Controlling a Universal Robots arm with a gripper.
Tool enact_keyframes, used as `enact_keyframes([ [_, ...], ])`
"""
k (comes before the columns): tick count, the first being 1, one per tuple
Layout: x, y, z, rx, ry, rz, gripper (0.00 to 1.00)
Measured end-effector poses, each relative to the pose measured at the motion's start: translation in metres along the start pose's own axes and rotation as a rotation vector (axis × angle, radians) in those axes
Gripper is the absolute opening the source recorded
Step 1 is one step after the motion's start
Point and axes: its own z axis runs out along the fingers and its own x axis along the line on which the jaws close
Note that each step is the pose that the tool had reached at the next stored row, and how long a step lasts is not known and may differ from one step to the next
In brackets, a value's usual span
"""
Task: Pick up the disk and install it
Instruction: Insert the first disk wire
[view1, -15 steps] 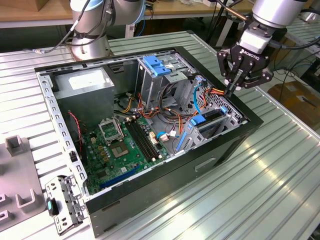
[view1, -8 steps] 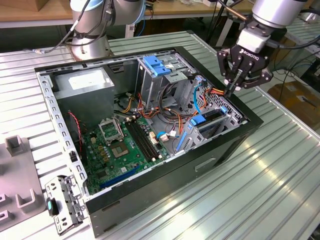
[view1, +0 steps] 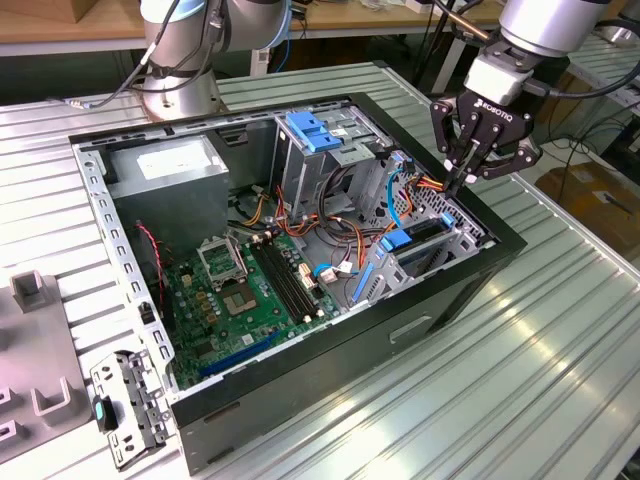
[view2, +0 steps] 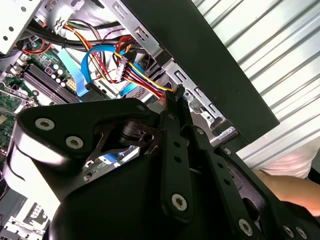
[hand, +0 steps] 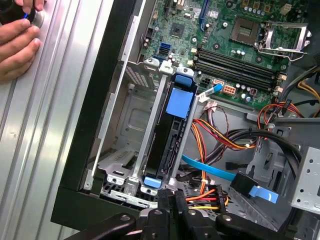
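My fingers were nearly closed, most likely with something between them. In the exterior view my gripper (view1: 456, 183) hung tips down over the case (view1: 330, 370), at its end toward that view's right. White lettering ran across my black body.

The disk (hand: 167, 135) stood on edge in the metal bay (hand: 125, 150) at that end of the case. It had a broad blue tab on its upper edge and a smaller blue tab at the end nearest me. In the first wrist view my gripper (hand: 172, 197) sat just beside that smaller tab. I could not tell whether I touched it. In the exterior view the disk (view1: 422, 232) showed as a dark slot between blue pieces, just below my tips.

In the second wrist view my gripper (view2: 172, 95) pointed at a bundle of red, yellow and black wires (view2: 135, 75), close beside their white plug. A flat blue cable (hand: 210, 170) ran past the disk.

Farther along the case lay the green board (view1: 240, 290), its print too small for me to read. The grey power box (view1: 170, 170) carried a white sticker I could not make out. A blue bracket (view1: 315, 130) topped the cage.

A person's hand (hand: 17, 42) rested on the ribbed table (hand: 45, 150) outside the case wall, holding something dark.
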Motion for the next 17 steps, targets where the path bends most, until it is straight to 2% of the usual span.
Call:
enact_keyframes([
  [17, 0.0, 0.0, 0.0, 0.0, 0.0, 0.0, 0.16],
])
